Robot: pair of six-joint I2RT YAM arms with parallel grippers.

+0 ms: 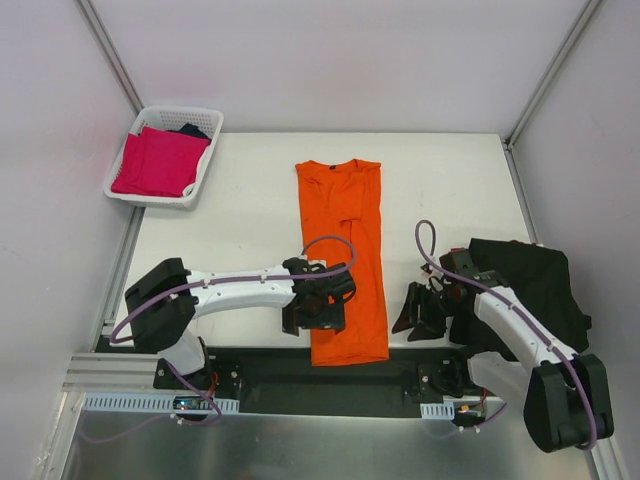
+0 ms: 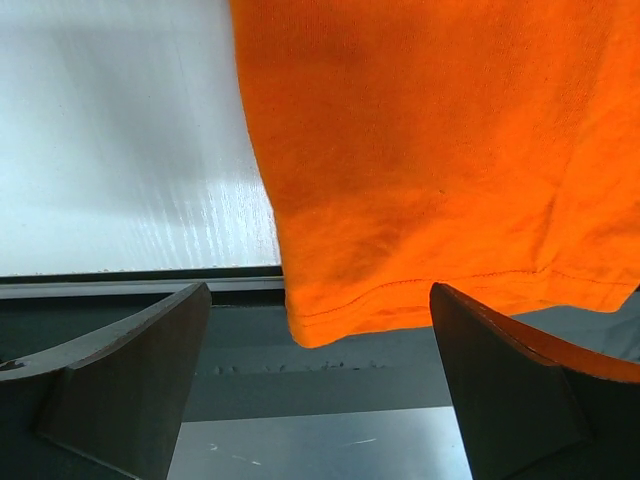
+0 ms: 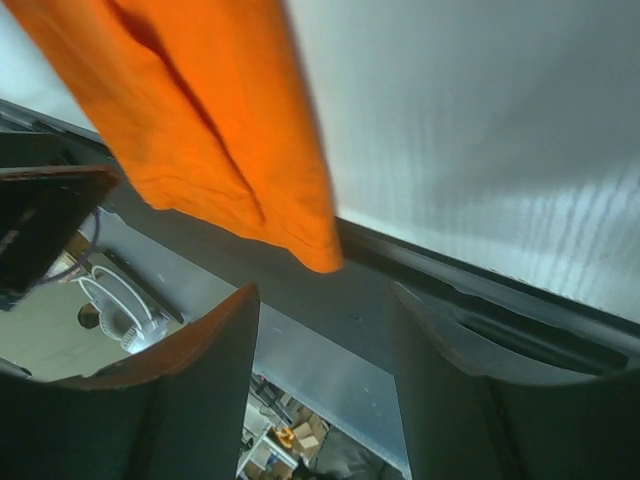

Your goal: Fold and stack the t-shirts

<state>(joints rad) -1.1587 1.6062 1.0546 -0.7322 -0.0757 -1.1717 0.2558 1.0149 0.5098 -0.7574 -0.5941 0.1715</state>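
We see the orange shirt [image 1: 343, 250] in the middle of the frame on the table [image 1: 230, 235], folded into a long narrow strip. Its collar points toward the top and its hem hangs a little over the table's edge at the bottom. The left claw [image 1: 322, 305] hovers over the strip's lower left edge, jaws spread wide with nothing between them. The right claw [image 1: 420, 312] sits just right of the strip, only partly open and empty. The black shirts [image 1: 535, 285] lie heaped at the right, and the pink shirt [image 1: 155, 162] rests in the basket [image 1: 150, 199] at the upper left. The cloth looks light and limp (lifted by one point, it would likely sag and unfold). We judge the two hem corners the best hold, one per claw, pinching all layers.
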